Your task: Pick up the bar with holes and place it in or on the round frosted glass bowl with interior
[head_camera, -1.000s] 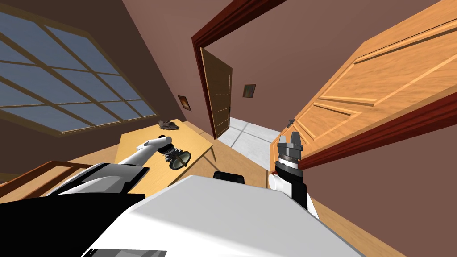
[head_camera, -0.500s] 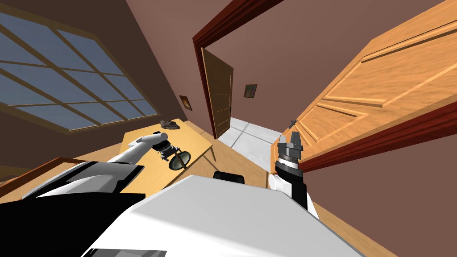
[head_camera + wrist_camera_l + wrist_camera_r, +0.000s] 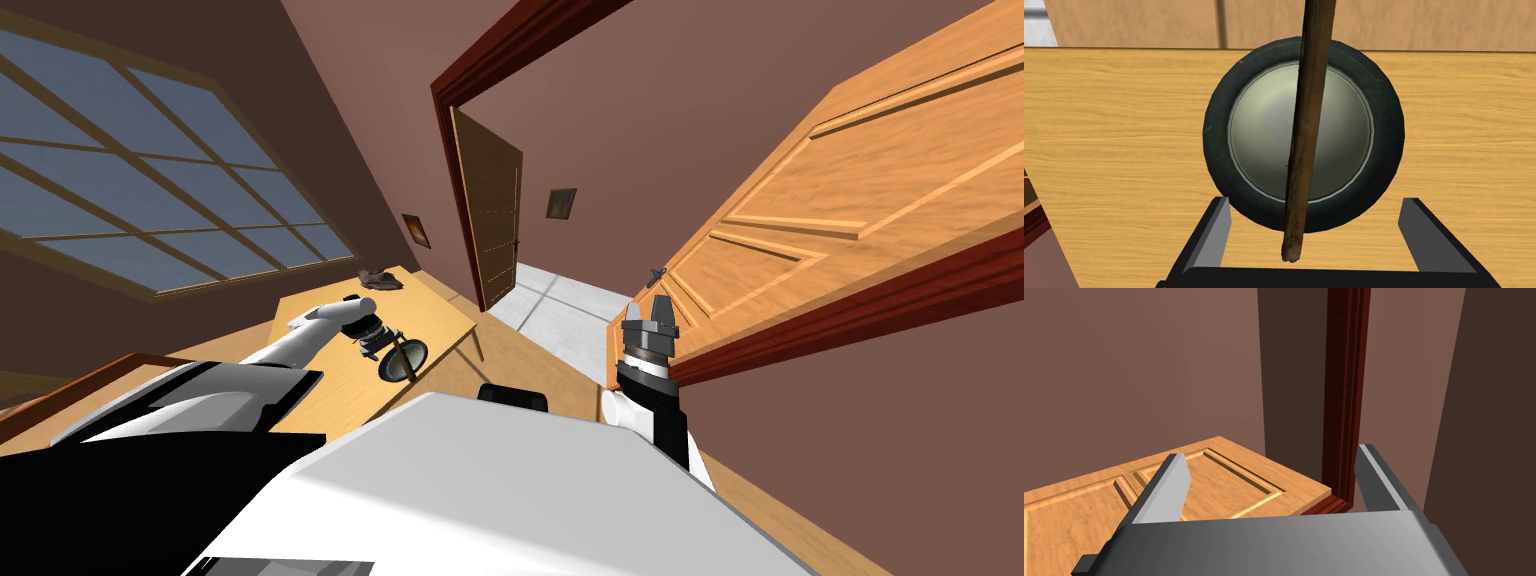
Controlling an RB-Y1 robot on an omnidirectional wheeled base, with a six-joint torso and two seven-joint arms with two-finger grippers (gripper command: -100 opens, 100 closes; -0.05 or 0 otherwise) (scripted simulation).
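Observation:
A round bowl [image 3: 1389,135] with a dark rim and a pale interior stands near the edge of a wooden table [image 3: 1124,125]. A thin brown bar [image 3: 1306,125] lies across it, both ends reaching past the rim. My left gripper [image 3: 1316,200] hovers over the bowl, open, a finger on each side of the bar's near end and touching neither bar nor bowl. In the head view the left gripper [image 3: 388,347] sits just above the bowl [image 3: 404,359]. My right gripper [image 3: 651,306] is raised by the orange door, open and empty [image 3: 1271,453].
A dark crumpled object [image 3: 379,279] lies at the table's far end. An open orange panelled door [image 3: 850,200] stands close on the right. A doorway with a dark red frame [image 3: 445,100] leads to a pale floor. A window [image 3: 130,180] is on the left.
My left forearm has shifted a little to the left while the gripper stays over the bowl. The bar has turned but the bowl has not moved, and the right arm is still.

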